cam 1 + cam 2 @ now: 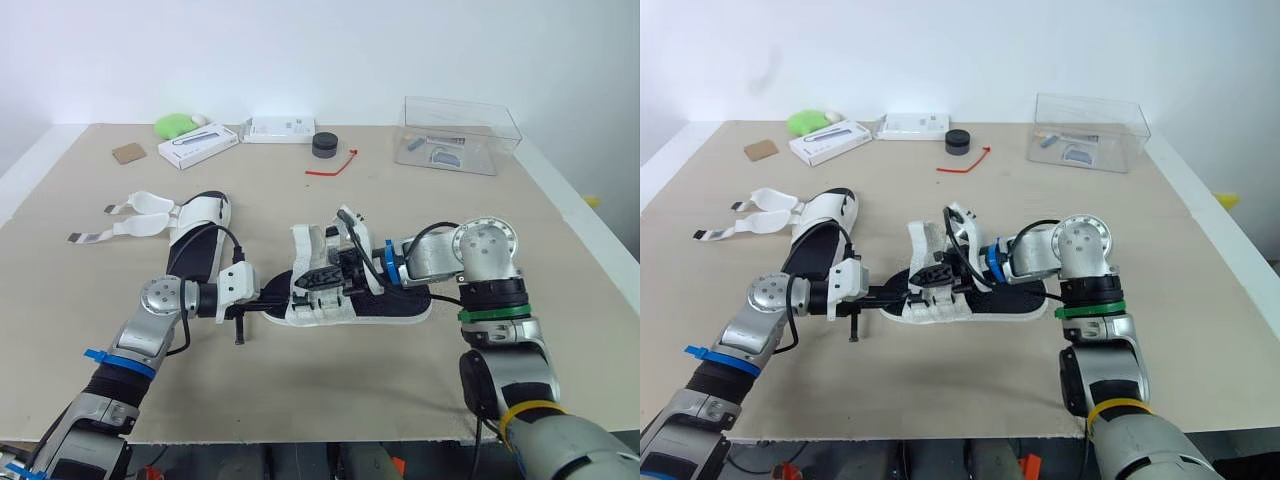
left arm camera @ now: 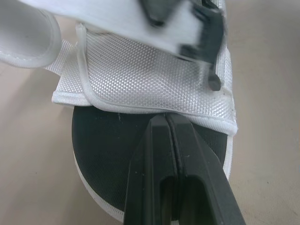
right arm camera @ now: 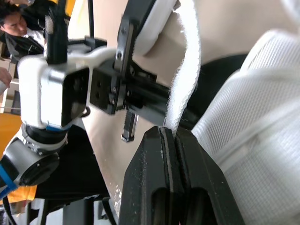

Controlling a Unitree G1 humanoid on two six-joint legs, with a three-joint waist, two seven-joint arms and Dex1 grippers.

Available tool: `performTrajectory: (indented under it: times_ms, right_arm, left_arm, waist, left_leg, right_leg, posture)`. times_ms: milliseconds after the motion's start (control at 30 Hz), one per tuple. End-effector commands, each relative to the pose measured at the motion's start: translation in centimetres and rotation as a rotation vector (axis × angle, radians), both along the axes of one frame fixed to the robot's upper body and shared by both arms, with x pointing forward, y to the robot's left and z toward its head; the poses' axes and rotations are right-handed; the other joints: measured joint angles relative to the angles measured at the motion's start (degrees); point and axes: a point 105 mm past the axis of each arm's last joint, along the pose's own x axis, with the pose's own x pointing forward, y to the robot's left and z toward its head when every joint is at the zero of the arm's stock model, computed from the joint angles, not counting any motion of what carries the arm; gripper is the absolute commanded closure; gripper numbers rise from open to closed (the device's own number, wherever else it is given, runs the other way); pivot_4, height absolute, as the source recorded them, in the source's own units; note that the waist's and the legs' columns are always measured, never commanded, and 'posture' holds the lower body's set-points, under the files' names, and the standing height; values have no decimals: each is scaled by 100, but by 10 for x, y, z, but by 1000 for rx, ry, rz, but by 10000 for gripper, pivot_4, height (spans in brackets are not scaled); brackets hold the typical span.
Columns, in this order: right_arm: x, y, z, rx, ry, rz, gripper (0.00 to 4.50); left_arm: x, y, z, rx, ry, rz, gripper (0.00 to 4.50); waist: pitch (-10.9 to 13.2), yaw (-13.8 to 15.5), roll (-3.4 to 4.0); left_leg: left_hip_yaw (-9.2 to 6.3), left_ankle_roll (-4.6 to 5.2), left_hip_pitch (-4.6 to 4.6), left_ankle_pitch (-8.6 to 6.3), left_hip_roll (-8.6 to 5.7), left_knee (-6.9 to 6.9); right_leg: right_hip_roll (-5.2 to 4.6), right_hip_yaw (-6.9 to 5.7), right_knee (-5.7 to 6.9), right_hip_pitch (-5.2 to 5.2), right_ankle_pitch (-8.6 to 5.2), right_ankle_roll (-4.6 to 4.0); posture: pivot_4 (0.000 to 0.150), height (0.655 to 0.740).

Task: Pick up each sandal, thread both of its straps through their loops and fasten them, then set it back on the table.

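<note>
The sandal (image 1: pixel 400 308) being worked on lies near the middle of the table (image 1: pixel 330 400), black footbed up, but much of its mid-section is hidden behind the right gripper (image 1: pixel 325 280) and the bunched white webbing. From the right wrist view, that gripper's fingers (image 3: pixel 150 154) are clenched on the fuzzy edge of a white strap (image 3: pixel 185 70) that rises from between them; where the strap ends is cut off. The left gripper (image 1: pixel 272 298) sits at the sandal's rounded end, its fingers (image 2: pixel 154 140) pressed tight together over the black footbed, and I can't tell whether anything is pinched between them. The second sandal (image 1: pixel 195 245) lies well apart to the robot's left, its two loose straps (image 1: pixel 135 215) splayed outward. Along the far edge sit a white box (image 1: pixel 197 146), a black puck (image 1: pixel 325 145), a red tie (image 1: pixel 335 165) and a clear plastic box (image 1: pixel 460 135); the printing on the white box is too small to read, and the clear box's contents are hard to make out.
</note>
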Motion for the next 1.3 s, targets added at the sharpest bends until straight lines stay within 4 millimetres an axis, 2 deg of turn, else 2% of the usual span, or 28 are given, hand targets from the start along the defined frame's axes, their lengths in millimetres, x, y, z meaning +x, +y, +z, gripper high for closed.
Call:
performTrajectory:
  times_ms: [33, 200, 433, 767, 1300]
  right_arm:
    - [2, -3, 4, 23, -10, -9, 43739]
    - [-9, -2, -7, 23, 12, 25, 43739]
    - [-19, 0, -11, 37, 34, 61, 43739]
    - [-14, 4, 4, 95, 58, 54, 43739]
    - [-15, 2, 5, 120, 111, 44, 43739]
  left_arm:
    - [-7, -2, -25, 68, 72, -11, 45000]
    - [-7, -1, -25, 72, 72, -10, 45000]
    - [-6, -1, -25, 76, 72, -12, 45000]
    - [-6, -2, -25, 76, 70, -13, 45000]
    - [-6, -1, -27, 87, 63, -13, 45000]
  waist:
    - [0, 0, 0]
    - [0, -1, 0]
    - [0, -2, 1]
    - [0, -2, 1]
    - [0, -2, 1]
  left_leg:
    - [2, 0, -1, 0, 0, 0]
    - [-1, 0, -1, 0, 0, 0]
    - [-1, 2, -1, -1, 0, -1]
    - [-1, 3, -1, -2, 0, -1]
    - [-1, 3, -4, -2, 0, -1]
  right_leg:
    - [-1, 1, 0, -1, 0, 0]
    - [-1, 1, -1, 0, 0, 0]
    - [-2, 1, -2, 1, -7, 12]
    - [-2, 3, -3, 1, -8, 12]
    - [-2, 4, -5, 0, -9, 14]
  posture:
    - [1500, 7400]
    - [1500, 7400]
    - [1500, 7400]
    - [1500, 7400]
    - [1500, 7400]
